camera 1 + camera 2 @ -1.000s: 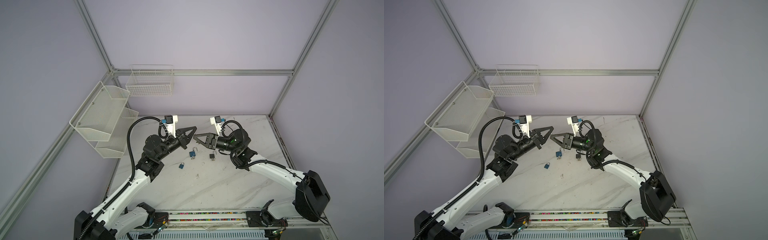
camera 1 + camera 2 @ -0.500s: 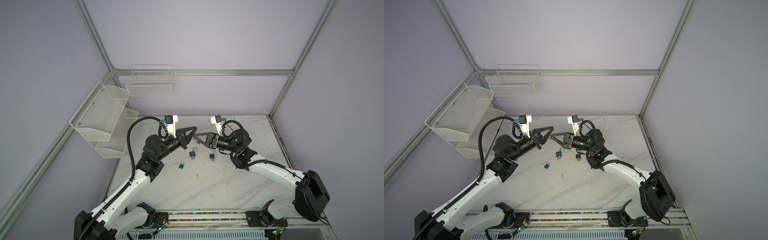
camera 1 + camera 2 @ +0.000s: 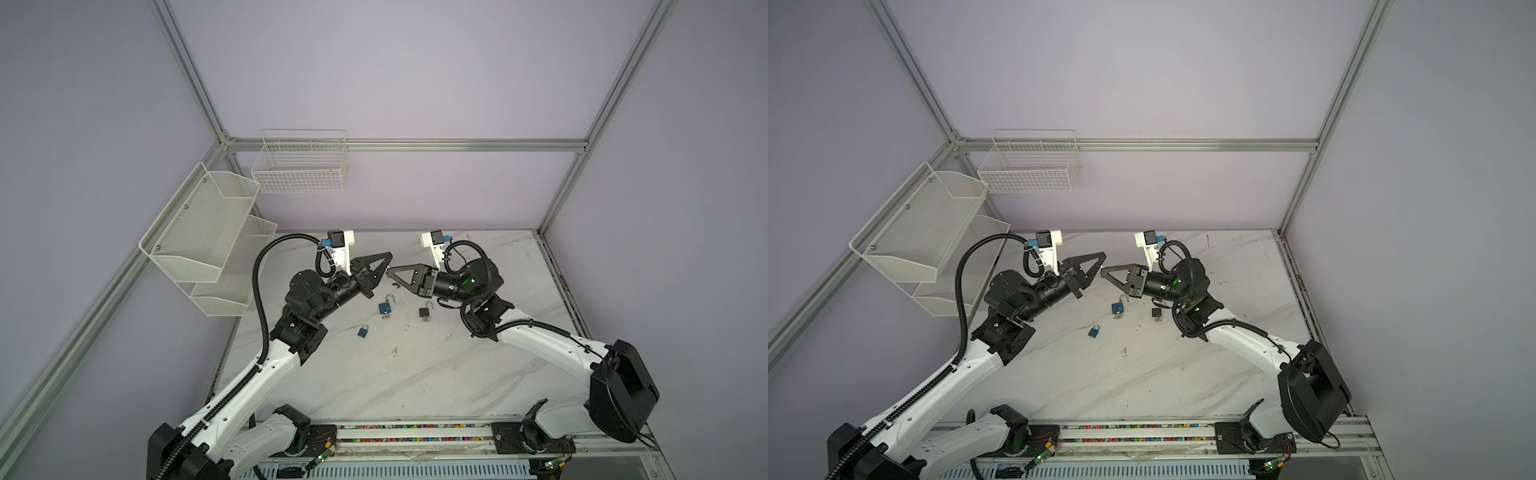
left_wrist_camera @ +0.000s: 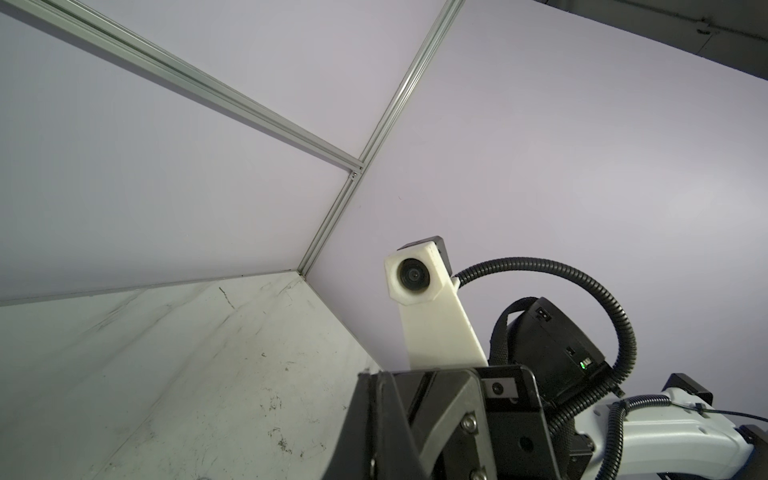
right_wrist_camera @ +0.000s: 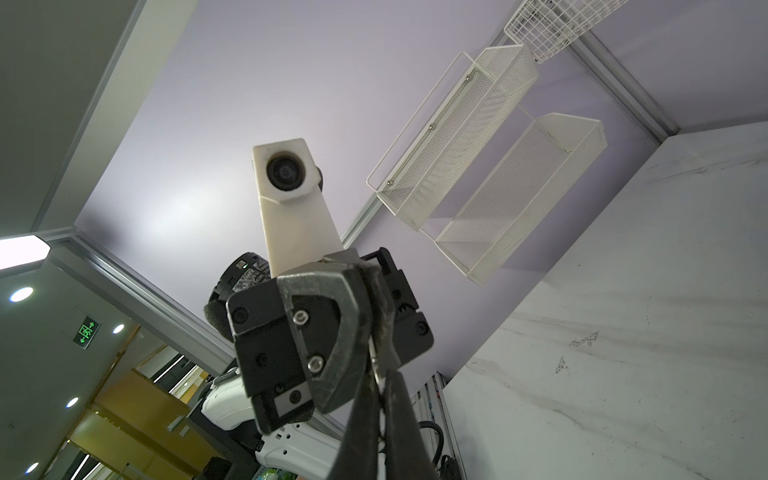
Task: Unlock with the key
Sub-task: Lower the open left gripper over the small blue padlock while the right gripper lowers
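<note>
Up above the larger blue padlock [image 3: 385, 308], left gripper [image 3: 390, 254] and right gripper [image 3: 387, 272] sit tips near each other, both shut, with the right one pinching a thin silvery key [image 5: 375, 366]. Wire basket [image 3: 299, 168] and mesh rack [image 3: 199, 237] beyond that padlock show just bare mesh.

Both arms share white shell links and black joint housings; the left arm [image 3: 278, 360] carries a thick ribbed black cable [image 3: 259, 299]; the right arm [image 3: 540, 340] a thinner cable [image 3: 540, 326]; each wrist bears a white camera bracket [image 4: 436, 324] with a round black lens; the left tool [image 3: 389, 254] shows scuffed grey triangular fingers [image 5: 332, 386] and silver screws [image 5: 300, 318]; over the bench [image 3: 415, 374], a green light [image 4: 584, 365] marks the right wrist.
</note>
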